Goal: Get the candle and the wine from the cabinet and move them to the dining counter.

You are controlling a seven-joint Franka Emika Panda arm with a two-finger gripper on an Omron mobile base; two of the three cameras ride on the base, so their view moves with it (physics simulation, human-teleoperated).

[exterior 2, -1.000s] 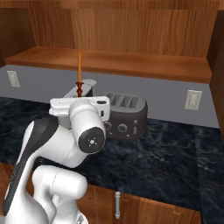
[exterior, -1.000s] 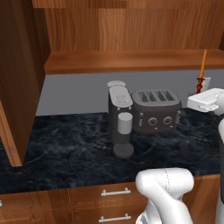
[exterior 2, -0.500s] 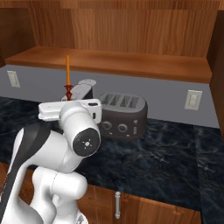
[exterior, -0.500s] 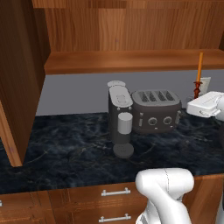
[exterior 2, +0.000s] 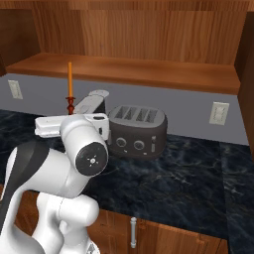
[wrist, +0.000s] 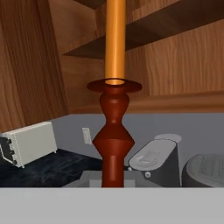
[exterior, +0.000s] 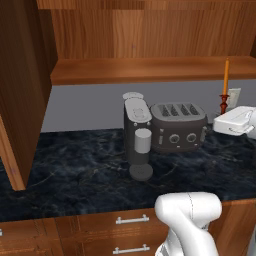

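The candle (wrist: 114, 39) stands upright through the centre of the frame, its orange taper running off the top edge and seated in a dark red turned holder (wrist: 112, 135) whose stem drops to the bottom. Wooden cabinet (wrist: 175, 57) panels and a shelf edge fill the upper half. At lower left sits a pale boxy appliance (wrist: 29, 142), perhaps a microwave. At lower right are the coffee machine (wrist: 157, 159) and the toaster (wrist: 206, 170).
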